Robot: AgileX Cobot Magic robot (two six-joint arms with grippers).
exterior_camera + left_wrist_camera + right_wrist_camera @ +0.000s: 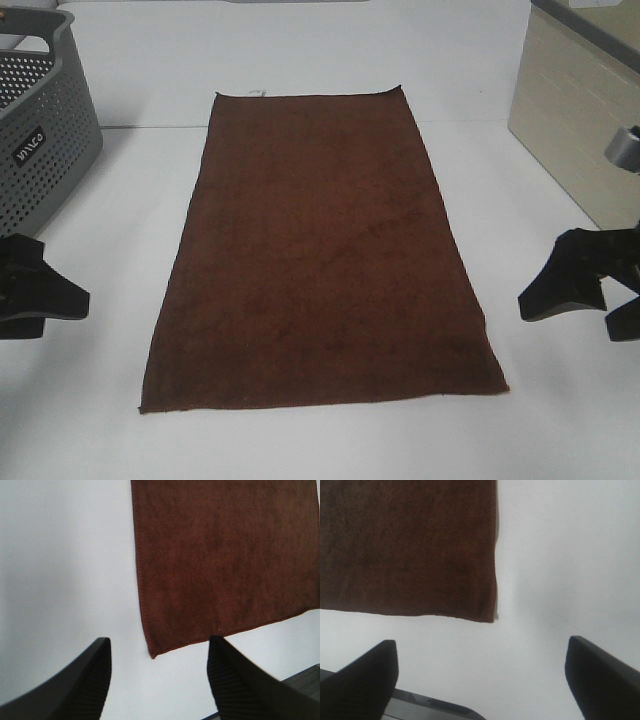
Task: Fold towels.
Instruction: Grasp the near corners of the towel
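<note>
1. Both pairs of jaws are standing apart with nothing between them. Those of the left gripper (158, 641) are gaping moderately, and those of the right gripper (481, 641) are spreading wider.
2. The dark reddish-brown rectangular terry towel (320, 250) is lying flat and unfolded on the white table (90, 430). One short edge is facing the robot and the other is pointing away.
3. A small white tag (256, 94) is peeking out at the towel's far short edge, close to its far-left corner.
4. The left gripper is hanging just off the towel's left long edge, near the near-left corner. In the left wrist view that corner is showing between the two black ribbed fingers (87, 680) and ahead of their tips, and neither finger is touching the cloth.
5. The right gripper is hanging off the towel's right long edge, near the near-right corner. In the right wrist view the corner is lying ahead of the gap between the plain black fingers (600, 675), with bare table all around them.
6. A grey perforated plastic basket (45, 150) is standing beyond the towel's far-left corner, well apart from it.
7. A beige box-shaped unit (575, 130) is standing beyond the towel's far-right corner, also well apart.
8. Faint creases are running across the towel's right half, and the rest of the cloth is looking smooth.
</note>
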